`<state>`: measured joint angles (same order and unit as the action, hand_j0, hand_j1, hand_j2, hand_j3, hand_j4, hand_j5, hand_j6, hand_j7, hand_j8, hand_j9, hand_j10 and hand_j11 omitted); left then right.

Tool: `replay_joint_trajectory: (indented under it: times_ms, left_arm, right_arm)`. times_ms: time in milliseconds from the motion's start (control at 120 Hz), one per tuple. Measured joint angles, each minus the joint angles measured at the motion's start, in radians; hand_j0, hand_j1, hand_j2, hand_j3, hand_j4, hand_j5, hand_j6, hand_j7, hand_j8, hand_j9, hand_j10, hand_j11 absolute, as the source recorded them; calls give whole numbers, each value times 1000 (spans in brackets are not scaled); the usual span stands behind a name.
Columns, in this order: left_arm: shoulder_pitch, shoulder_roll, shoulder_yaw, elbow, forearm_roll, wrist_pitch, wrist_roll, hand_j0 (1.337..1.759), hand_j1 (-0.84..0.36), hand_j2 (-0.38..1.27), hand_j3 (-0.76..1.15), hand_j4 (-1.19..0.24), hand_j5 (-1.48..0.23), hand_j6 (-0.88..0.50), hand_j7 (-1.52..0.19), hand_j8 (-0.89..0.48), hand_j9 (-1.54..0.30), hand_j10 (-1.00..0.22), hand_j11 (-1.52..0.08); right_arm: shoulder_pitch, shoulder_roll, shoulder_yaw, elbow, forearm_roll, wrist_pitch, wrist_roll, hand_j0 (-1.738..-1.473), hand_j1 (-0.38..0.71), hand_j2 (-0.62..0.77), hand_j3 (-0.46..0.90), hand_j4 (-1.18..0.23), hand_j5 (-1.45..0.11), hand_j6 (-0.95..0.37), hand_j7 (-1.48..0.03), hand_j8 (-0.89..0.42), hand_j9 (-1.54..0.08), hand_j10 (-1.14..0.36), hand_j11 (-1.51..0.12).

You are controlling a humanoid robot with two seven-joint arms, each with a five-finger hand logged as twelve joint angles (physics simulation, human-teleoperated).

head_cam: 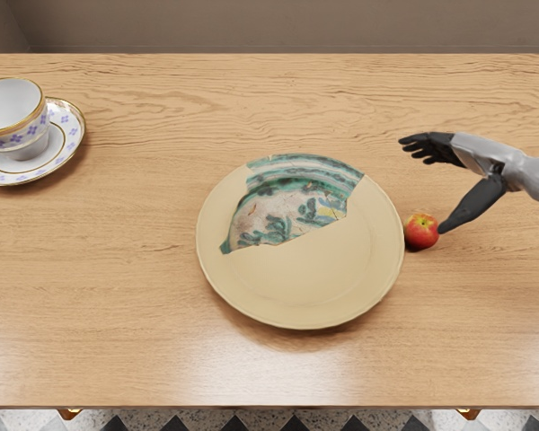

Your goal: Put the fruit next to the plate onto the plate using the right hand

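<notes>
Apple (421, 231) just beside plate (382, 269) rim, down-left of right robot hand (472, 162); hand spread, empty, thumb seemingly near fruit.

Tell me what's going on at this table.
The right hand hovers at the table's right side, fingers spread, thumb angled down close beside the apple. It holds nothing. The apple sits on the table just right of the plate, not on it. A cup on a saucer stands far left.
</notes>
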<state>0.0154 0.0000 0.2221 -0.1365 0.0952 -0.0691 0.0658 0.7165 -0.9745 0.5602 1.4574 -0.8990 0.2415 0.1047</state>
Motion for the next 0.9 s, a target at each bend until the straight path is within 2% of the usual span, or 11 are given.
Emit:
replay_joint_trajectory:
  times_ms: [383,550,900]
  left_arm:
    - [0,0,0,0,0,0,0,1658,55,49,0,-245,-318,-245,-318,-245,-318,-245,-318]
    - [0,0,0,0,0,0,0,1658,55,49,0,-245,-318,-245,-318,-245,-318,-245,-318]
    - [0,0,0,0,0,0,0,1658,55,49,0,-245,-318,-245,-318,-245,-318,-245,-318]
  right_arm:
    - [-73,-1,-14,29,-20,-41,31,-1658,-31,-48,0,-274,-350,-276,-349,-275,-349,-273,-349]
    - [-104,14,-29,28,-70,-124,28,-1658,7,-54,0,-306,-391,-308,-390,-307,-391,-305,-391]
    - [-113,63,-78,-6,-107,-194,26,-1658,53,-62,0,-344,-441,-346,-440,-345,-441,-343,-441]
